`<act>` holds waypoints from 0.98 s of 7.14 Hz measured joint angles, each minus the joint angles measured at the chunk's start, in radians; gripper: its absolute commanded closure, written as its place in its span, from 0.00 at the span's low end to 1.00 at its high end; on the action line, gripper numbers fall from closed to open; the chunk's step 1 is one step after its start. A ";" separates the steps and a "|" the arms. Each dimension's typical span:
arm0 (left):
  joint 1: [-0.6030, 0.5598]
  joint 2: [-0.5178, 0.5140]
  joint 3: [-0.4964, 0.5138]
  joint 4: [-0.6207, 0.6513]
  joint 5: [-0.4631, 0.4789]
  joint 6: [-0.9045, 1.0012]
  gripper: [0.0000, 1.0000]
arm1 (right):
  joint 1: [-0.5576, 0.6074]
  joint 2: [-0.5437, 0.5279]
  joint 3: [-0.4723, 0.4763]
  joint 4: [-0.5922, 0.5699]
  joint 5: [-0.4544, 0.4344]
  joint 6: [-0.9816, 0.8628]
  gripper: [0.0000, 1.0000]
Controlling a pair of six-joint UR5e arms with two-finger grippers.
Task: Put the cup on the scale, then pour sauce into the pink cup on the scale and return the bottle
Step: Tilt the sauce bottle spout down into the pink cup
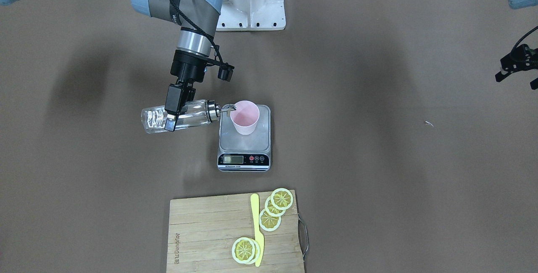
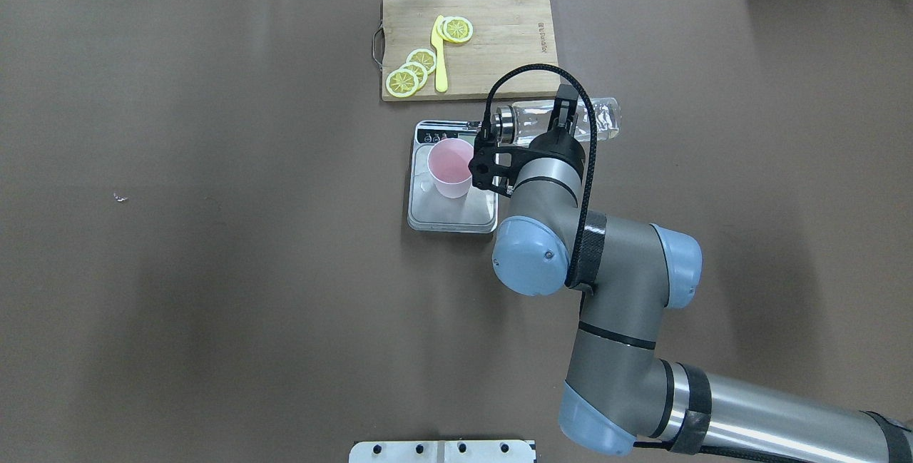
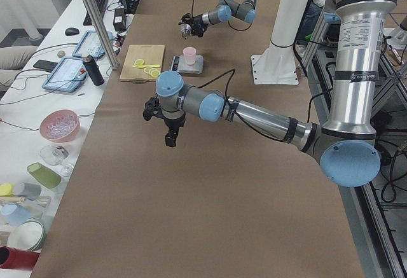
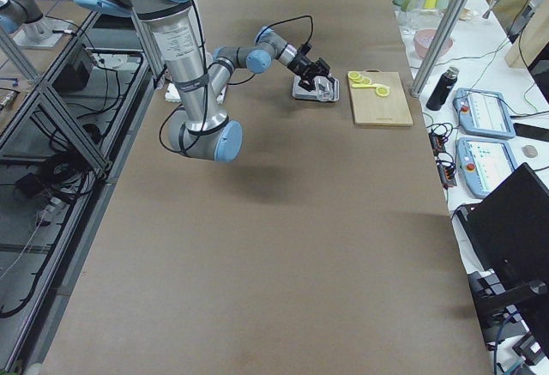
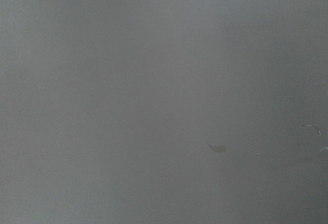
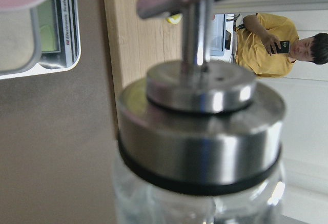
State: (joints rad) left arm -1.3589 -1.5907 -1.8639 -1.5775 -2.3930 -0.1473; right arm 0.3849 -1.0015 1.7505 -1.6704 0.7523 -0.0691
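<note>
front-facing exterior view: pink cup (image 1: pixel 246 116) upright on the scale (image 1: pixel 235 141), on the half of the steel platform nearer the robot, clear of the display strip. bottle (image 1: pixel 195 114) tipped about horizontal in the air just beside the scale. its metal spout (image 1: pixel 227 108) reaches the cup's rim. sauce inside is clear and hard to tell from the glass. no stream can be made out, and the fill level in the cup cannot be told.

right gripper (image 1: pixel 171 115) clamped across the bottle's body about mid-length, one finger in front, the other behind the glass. right wrist view is filled by the bottle's cap and dark collar, with a corner of the scale at upper left.

left gripper (image 3: pixel 170 139) hangs over the bare table (image 1: pixel 378 159), well apart from the scale. its jaws are spread wide. left wrist view only shows blurred table.

cutting board (image 1: pixel 201 231) on the operator side of the scale, near but not touching. lemon slices (image 1: pixel 281 198) and a yellow knife (image 1: pixel 256 231) lie on it.
</note>
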 measured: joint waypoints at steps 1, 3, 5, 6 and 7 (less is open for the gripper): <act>0.000 0.000 0.000 0.000 0.000 0.000 0.05 | -0.001 0.001 0.000 -0.011 -0.009 -0.006 0.80; 0.000 0.000 0.000 0.001 0.000 0.000 0.05 | -0.001 0.002 0.000 -0.032 -0.018 -0.014 0.80; 0.000 0.000 -0.001 0.000 0.000 0.000 0.05 | -0.002 0.003 0.000 -0.043 -0.026 -0.024 0.80; 0.000 0.000 -0.001 0.000 0.001 0.000 0.05 | -0.002 0.005 -0.001 -0.044 -0.029 -0.028 0.80; 0.000 0.000 -0.001 -0.001 0.001 0.000 0.05 | -0.003 0.009 -0.003 -0.045 -0.034 -0.034 0.80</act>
State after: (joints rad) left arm -1.3591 -1.5903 -1.8652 -1.5783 -2.3917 -0.1473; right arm 0.3816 -0.9925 1.7472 -1.7154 0.7178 -0.1028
